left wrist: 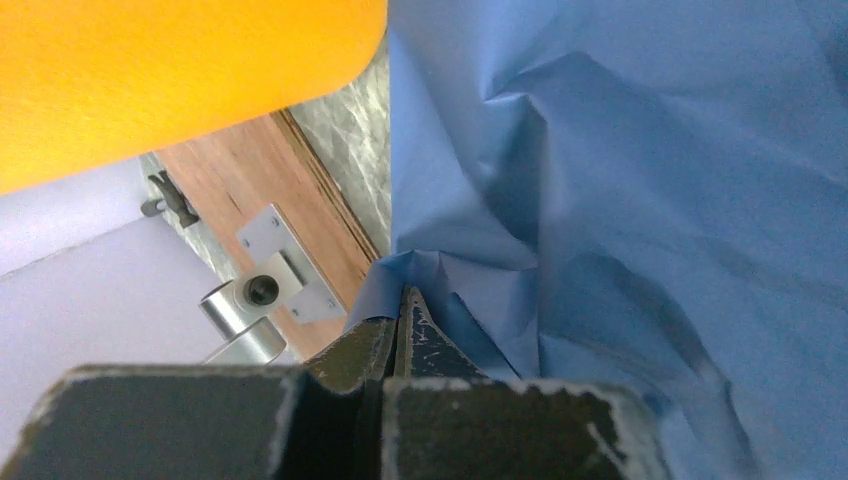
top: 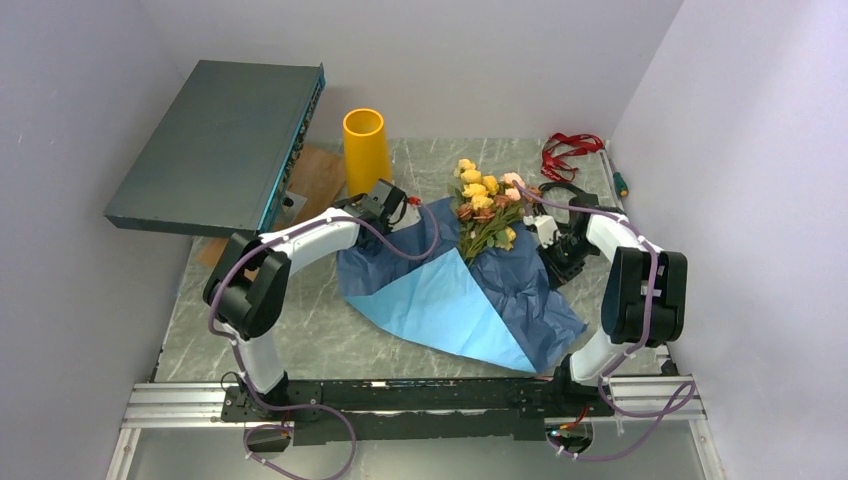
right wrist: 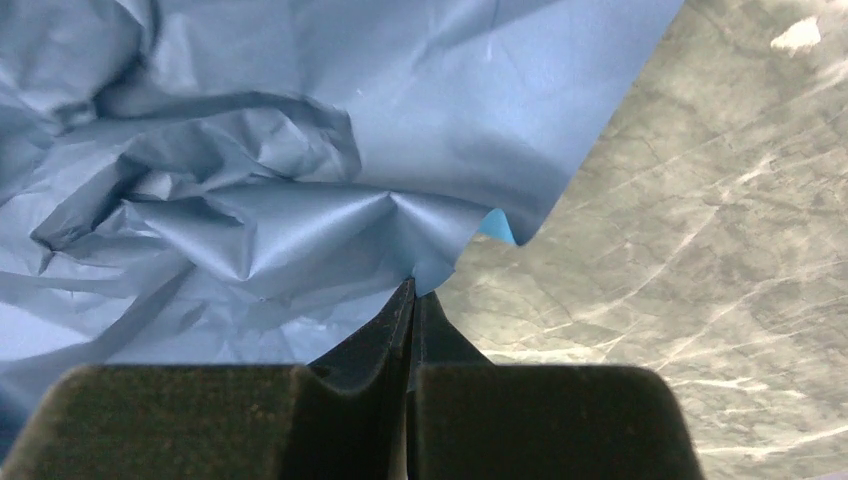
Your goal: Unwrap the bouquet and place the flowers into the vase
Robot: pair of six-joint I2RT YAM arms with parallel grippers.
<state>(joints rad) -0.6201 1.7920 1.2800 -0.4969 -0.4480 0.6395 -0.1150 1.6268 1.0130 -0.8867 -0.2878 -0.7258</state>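
The bouquet lies unwrapped: its blue paper (top: 470,295) is spread flat on the table and the flowers (top: 487,205) rest on its far part, heads toward the back. The dark red ribbon (top: 570,152) lies loose at the back right. The orange-yellow vase (top: 366,150) stands upright behind the paper's left side and fills the upper left of the left wrist view (left wrist: 180,70). My left gripper (top: 405,212) (left wrist: 402,300) is shut on the paper's left edge (left wrist: 620,180). My right gripper (top: 545,233) (right wrist: 414,287) is shut on the paper's right edge (right wrist: 250,200).
A flat dark grey box (top: 225,135) sits raised and tilted at the back left, over a wooden board (top: 315,175) (left wrist: 250,190) with a metal bracket (left wrist: 270,280). White walls close in on both sides. Bare marble table (right wrist: 700,250) lies right of the paper.
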